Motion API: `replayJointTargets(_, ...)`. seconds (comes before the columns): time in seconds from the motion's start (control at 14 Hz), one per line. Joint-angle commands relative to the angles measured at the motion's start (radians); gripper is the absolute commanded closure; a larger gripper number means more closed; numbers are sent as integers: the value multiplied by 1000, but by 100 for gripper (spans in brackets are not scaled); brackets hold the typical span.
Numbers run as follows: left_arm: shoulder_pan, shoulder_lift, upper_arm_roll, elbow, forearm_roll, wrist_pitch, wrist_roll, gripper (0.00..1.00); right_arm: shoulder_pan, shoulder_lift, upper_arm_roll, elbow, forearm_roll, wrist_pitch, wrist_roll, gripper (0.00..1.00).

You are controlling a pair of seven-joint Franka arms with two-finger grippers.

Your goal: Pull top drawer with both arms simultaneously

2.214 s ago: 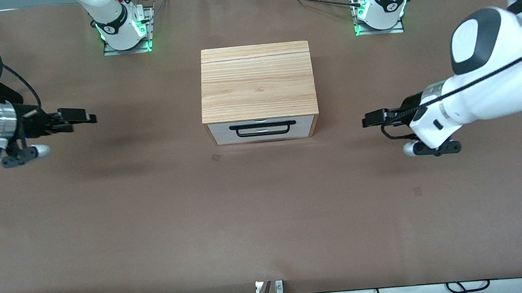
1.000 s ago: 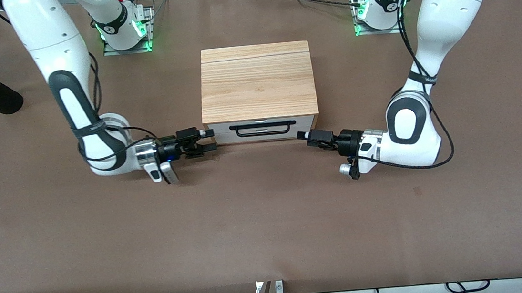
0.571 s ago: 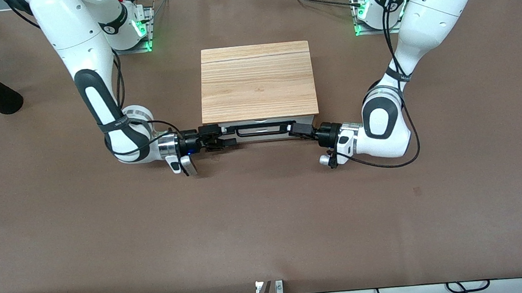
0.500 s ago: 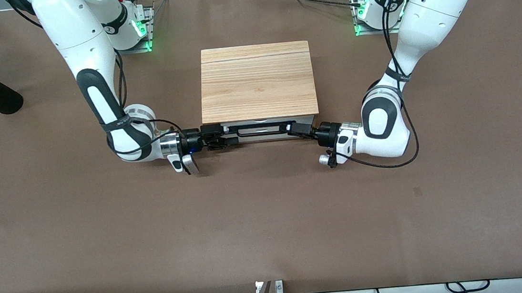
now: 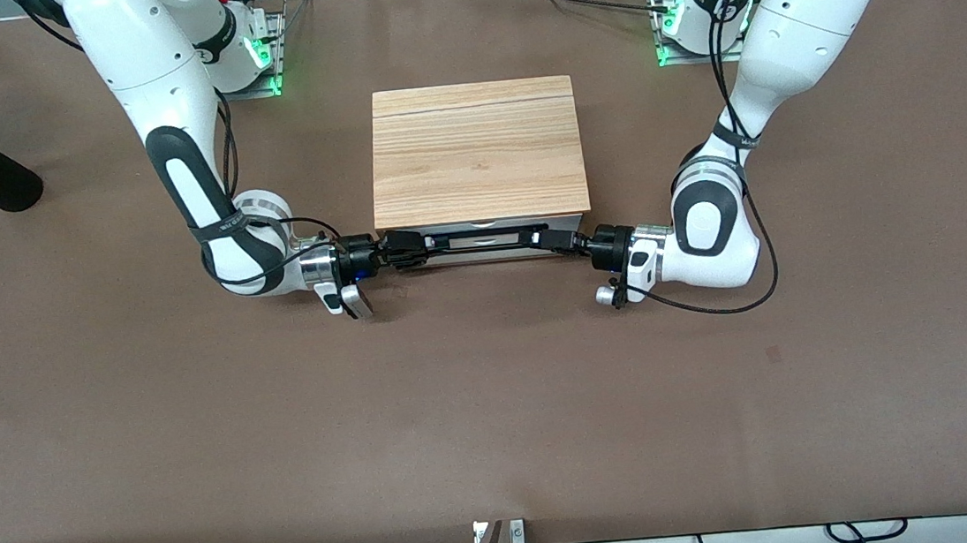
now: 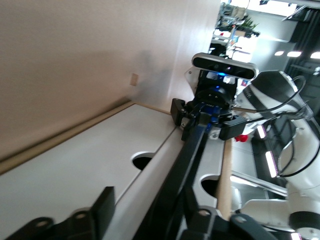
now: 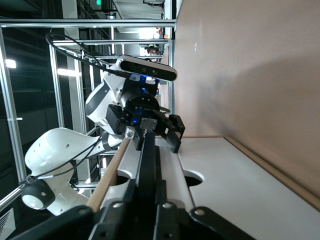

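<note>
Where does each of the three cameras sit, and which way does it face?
Front view: high across the table, facing both arms' bases; the left gripper and right gripper meet the top drawer.
Left wrist view: on the left wrist, looking along the handle at the right gripper.
Right wrist view: mirrored, facing the left gripper.
Shared: handle, drawer front.

both arms (image 5: 163, 80) are glossy white shells with black joint bands and a long black inlay on the forearm; thin black cables loop loosely around the wrists. polished metal rings sit ahead of slim black grippers — bases glow green, and a wrist camera shows a blue light.
</note>
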Motion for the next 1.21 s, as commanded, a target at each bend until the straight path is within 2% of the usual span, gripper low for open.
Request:
replayJointTargets(0.0,22,-34,-39,-52,-50,-6,24,51,11,-8,-3,-16,14,17,12,92)
replayJointTargets(0.14,24,-35,-39,-52,-52,-6,23,56,11,-9,-3,-12,14,19,12,95)
replayJointTargets(0.36,25,-35,-39,-50,-52,-6,24,71,11,-9,-5,-12,12,17,12,100)
replayJointTargets(0.71,27,-31,-32,-26,-53,-3,24,84,9,-9,-5,-12,12,17,12,100)
replayJointTargets(1.14,25,-23,-17,37,-90,4,23,85,-3,-11,-5,0,11,17,13,100)
